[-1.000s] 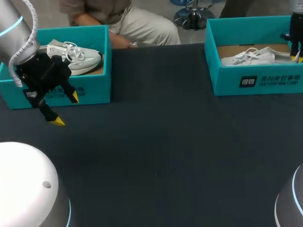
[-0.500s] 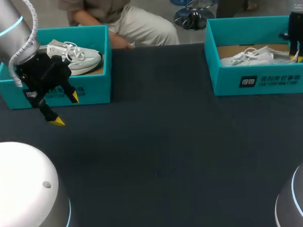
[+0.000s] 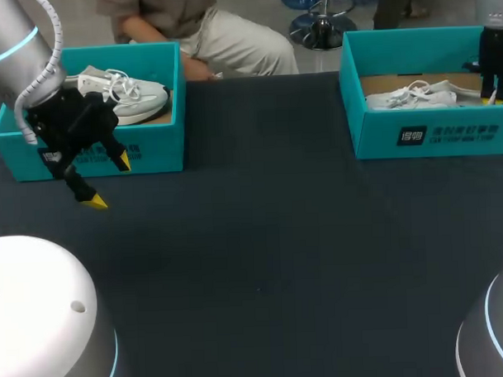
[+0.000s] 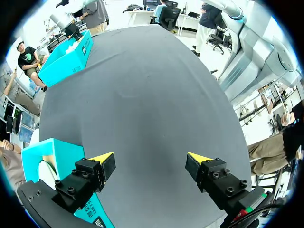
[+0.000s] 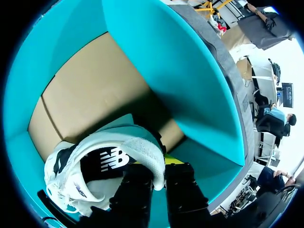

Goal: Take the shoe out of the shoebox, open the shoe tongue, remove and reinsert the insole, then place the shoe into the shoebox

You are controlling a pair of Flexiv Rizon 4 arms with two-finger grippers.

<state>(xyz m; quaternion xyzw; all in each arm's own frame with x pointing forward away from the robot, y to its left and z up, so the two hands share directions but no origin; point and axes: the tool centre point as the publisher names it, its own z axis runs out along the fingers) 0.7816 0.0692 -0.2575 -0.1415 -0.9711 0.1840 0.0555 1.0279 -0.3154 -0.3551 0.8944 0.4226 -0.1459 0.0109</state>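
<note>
A white shoe [image 3: 413, 96] lies in the teal shoebox [image 3: 431, 137] at the table's far right. My right gripper [image 3: 495, 100] reaches down into that box and is shut on the shoe's heel. In the right wrist view the gripper [image 5: 159, 166] pinches the padded heel collar of the shoe [image 5: 71, 185], above the box's brown floor and teal wall [image 5: 156, 61]. My left gripper [image 3: 108, 183] hangs open just in front of a second teal shoebox [image 3: 163, 154]. That box holds another pale shoe [image 3: 124, 94]. The left wrist view shows this gripper [image 4: 151, 159] holding nothing, over dark table.
The table top [image 3: 262, 254] is dark and flat between the two boxes. The left box [image 4: 61, 156] stands close beside one left finger. My arms' white bases [image 3: 41, 320] rise at both near corners.
The right gripper has shifted slightly inside the right box, and the shoe's heel has moved a little with it. The left arm has kept still.
</note>
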